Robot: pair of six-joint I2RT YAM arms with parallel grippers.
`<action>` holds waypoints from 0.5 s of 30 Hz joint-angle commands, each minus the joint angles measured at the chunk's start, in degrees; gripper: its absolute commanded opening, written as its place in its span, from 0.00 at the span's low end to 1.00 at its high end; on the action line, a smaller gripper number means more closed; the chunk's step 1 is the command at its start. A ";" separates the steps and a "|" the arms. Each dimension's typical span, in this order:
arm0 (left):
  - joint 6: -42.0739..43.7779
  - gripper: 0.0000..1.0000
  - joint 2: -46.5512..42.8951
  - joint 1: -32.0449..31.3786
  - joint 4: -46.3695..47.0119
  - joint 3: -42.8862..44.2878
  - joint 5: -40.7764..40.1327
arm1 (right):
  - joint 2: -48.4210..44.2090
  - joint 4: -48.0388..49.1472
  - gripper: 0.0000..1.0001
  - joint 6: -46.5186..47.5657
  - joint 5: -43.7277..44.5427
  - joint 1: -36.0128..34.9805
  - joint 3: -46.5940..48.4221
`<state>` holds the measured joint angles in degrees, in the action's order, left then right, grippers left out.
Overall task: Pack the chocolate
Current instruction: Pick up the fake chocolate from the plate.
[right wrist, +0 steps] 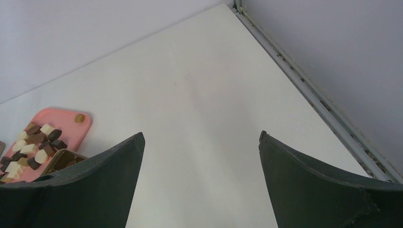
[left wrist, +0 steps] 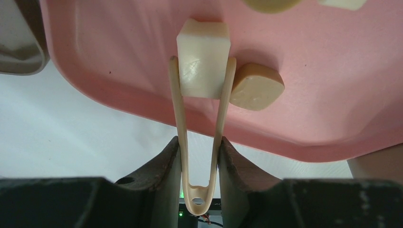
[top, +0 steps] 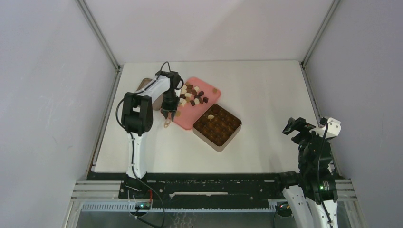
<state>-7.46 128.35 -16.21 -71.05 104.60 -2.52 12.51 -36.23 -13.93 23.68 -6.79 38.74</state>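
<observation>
One white piece (left wrist: 203,61) sits between tips of tongs (left wrist: 177,109), on near left part of pink tray (left wrist: 309,104). My left gripper (left wrist: 199,159) clenched on tongs, pressing arms onto piece. Tan piece (left wrist: 256,86) right beside it. Rest of chocolate (top: 192,95) piled farther back on tray. One pale bit (top: 209,117) in tin (top: 228,141), to right. My right gripper (right wrist: 202,156) wide apart, holding nothing, far right. Step, I think: grab piece. Next: squeeze tight, lift straight up, carry right to free hole in tin, miss tan piece.
</observation>
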 commanded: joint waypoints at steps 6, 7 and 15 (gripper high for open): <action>0.61 0.21 -9.17 0.25 0.49 -1.76 1.00 | -0.31 2.05 0.98 1.10 -0.04 -0.25 0.28; 0.61 0.21 -10.26 0.22 0.74 -2.55 1.28 | -0.35 2.04 0.98 1.10 0.00 -0.29 0.28; 0.86 0.21 -19.70 -1.98 3.59 -11.73 5.77 | -0.32 2.05 0.98 1.10 -0.04 -0.24 0.28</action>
<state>-7.46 115.11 -16.58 -68.97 96.31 -0.34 12.49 -36.23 -13.96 23.68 -6.79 38.74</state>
